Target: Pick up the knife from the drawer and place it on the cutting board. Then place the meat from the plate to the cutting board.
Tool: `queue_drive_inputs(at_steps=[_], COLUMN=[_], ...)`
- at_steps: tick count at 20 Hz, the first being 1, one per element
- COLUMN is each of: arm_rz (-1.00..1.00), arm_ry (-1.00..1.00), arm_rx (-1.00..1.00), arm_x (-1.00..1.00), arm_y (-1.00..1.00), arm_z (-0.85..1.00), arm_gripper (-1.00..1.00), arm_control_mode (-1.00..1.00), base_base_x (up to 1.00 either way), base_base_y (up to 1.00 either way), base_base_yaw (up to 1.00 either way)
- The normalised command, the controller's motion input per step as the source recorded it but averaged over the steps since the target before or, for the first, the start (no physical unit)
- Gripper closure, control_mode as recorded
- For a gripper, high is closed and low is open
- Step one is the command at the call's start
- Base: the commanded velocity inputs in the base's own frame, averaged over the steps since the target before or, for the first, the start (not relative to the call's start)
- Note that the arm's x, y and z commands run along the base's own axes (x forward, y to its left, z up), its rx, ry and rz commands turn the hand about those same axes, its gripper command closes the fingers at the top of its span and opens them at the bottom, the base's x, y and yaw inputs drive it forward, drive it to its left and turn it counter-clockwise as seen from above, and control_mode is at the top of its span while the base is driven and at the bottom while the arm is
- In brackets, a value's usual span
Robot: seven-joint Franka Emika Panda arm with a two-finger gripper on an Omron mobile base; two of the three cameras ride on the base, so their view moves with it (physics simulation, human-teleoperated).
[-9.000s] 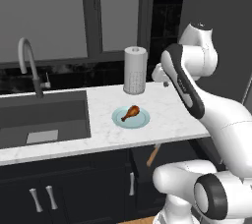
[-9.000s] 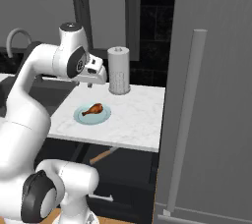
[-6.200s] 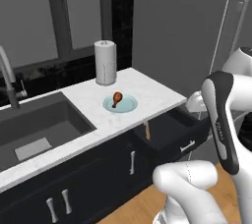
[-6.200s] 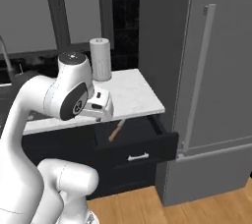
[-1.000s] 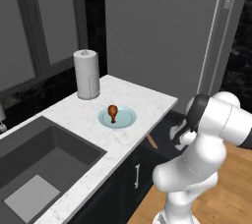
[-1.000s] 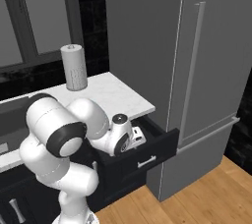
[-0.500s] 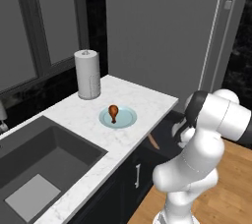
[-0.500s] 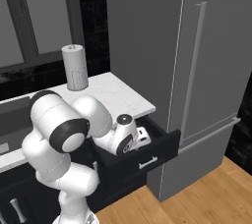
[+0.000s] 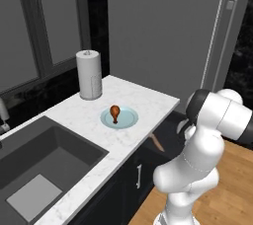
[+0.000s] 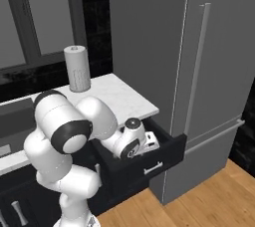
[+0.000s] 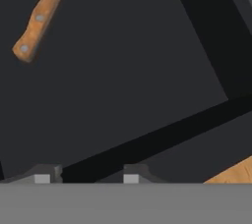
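The knife point(image 11: 37, 20) lies in the open black drawer point(image 10: 167, 155); the hand view shows its tan wooden handle at the upper left, the blade cut off by the frame's top. My gripper point(image 11: 86, 178) hangs over the dark drawer floor well away from that handle, its fingertips point(image 11: 42, 177) apart with nothing between them. From the right base view, the gripper point(image 10: 151, 145) reaches down into the drawer. The knife handle point(image 9: 157, 142) pokes out below the counter edge. The meat point(image 9: 114, 112) rests on the teal plate point(image 9: 128, 118). The cutting board is out of view.
A white paper towel roll point(image 9: 89, 75) stands behind the plate on the marble counter point(image 9: 148, 101). A dark sink point(image 9: 44, 162) lies to the left. A tall grey fridge point(image 10: 209, 81) stands right of the drawer, wooden floor point(image 10: 219, 196) below it.
The gripper's fingers have drawn closer together over the last second. The drawer has slid slightly further open, carrying the knife with it; plate and meat have not moved.
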Motion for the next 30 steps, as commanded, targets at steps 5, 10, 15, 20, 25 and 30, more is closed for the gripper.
queue_drive_inputs(at_steps=[5,10,15,20,25,30], arm_rz=[0.00,0.01,0.03,0.01,0.02,0.10], arm_ry=[0.00,-0.01,-0.03,-0.13,-0.12,0.00], arm_rx=[-0.05,-0.11,-0.08,0.04,0.14,0.06], arm_x=[-0.45,-0.47,-0.49,-0.71,-0.36,0.00], arm_y=[-0.77,-0.73,-0.75,-0.68,-0.36,-0.05], arm_z=[-0.56,-0.60,-0.43,-0.10,0.27,0.92], arm_gripper=[-1.00,-1.00,-1.00,-1.00,-1.00,-1.00], arm_control_mode=[-1.00,-1.00,-1.00,-1.00,-1.00,-1.00], base_base_x=[0.00,0.00,0.00,0.00,0.00,0.00], base_base_y=[0.00,0.00,0.00,0.00,0.00,0.00], base_base_yaw=[0.00,0.00,0.00,0.00,0.00,0.00])
